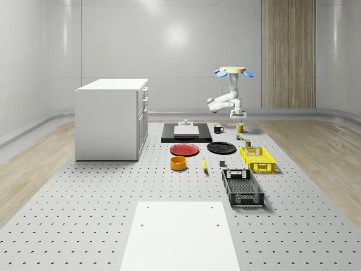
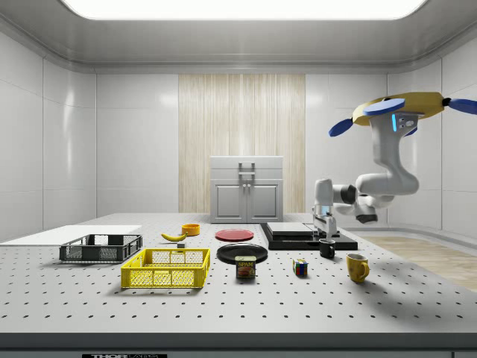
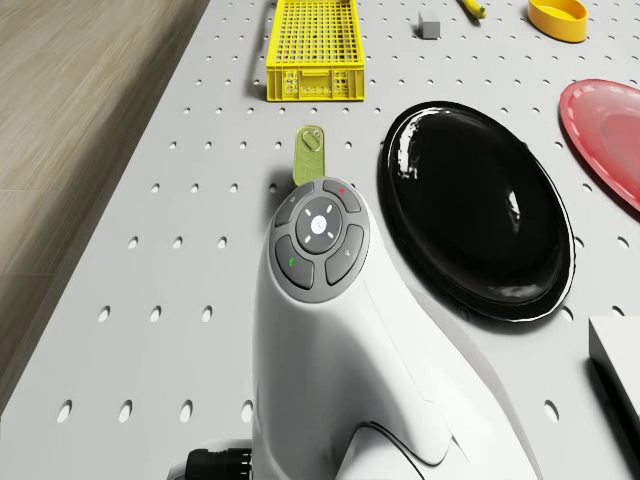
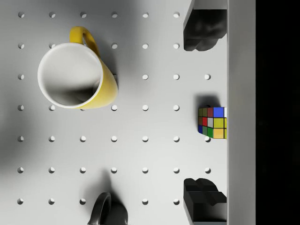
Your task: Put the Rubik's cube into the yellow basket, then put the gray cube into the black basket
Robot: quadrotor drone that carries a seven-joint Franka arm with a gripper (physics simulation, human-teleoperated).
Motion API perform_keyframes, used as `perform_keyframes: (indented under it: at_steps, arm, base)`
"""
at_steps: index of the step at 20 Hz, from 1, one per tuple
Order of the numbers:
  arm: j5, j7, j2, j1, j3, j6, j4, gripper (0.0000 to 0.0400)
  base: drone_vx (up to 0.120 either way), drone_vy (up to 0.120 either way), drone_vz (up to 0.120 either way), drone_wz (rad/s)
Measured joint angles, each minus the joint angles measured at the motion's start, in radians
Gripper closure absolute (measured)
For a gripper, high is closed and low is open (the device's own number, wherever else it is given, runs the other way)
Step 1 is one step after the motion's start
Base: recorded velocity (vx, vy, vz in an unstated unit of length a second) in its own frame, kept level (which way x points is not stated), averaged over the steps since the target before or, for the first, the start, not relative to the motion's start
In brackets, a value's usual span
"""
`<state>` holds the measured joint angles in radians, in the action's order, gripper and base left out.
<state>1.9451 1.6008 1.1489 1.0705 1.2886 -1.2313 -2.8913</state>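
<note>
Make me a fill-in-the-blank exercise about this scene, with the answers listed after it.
1. The multicoloured Rubik's cube sits on the perforated table, not yet in the ______ mesh basket.
2. In the wrist view the gripper hangs over the table with its fingers ______, holding nothing.
3. The drone ______ in the air above the table's far end.
4. The mug with the white inside is ______ outside.

Missing words: yellow; open; hovers; yellow
</note>
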Motion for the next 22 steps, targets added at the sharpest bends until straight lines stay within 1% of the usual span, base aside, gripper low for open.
perform_keyframes:
  at_steps: [11,13,14,16,18,19,22]
  arm:
    - [-0.028,0.017,0.054,0.019,0.017,-0.049,0.004,0.0000]
    - [-0.033,0.020,0.063,0.022,0.020,-0.057,0.004,0.0000]
    - [-0.035,0.022,0.067,0.023,0.021,-0.061,0.005,0.0000]
    - [-0.040,0.024,0.076,0.026,0.023,-0.070,0.005,0.0000]
    - [-0.044,0.027,0.085,0.028,0.026,-0.078,0.006,0.0000]
    - [-0.046,0.028,0.090,0.030,0.027,-0.082,0.006,0.0000]
    - [-0.051,0.031,0.103,0.033,0.029,-0.094,0.007,0.0000]
  base:
    - [0.120,0.000,-0.120,0.000]
    - [0.120,-0.120,-0.120,0.000]
    - [0.120,-0.040,-0.120,0.000]
    - [0.120,0.000,-0.120,0.000]
    - [0.120,0.000,-0.040,0.000]
    - [0.000,0.000,-0.120,0.000]
    - [0.000,0.000,-0.013,0.000]
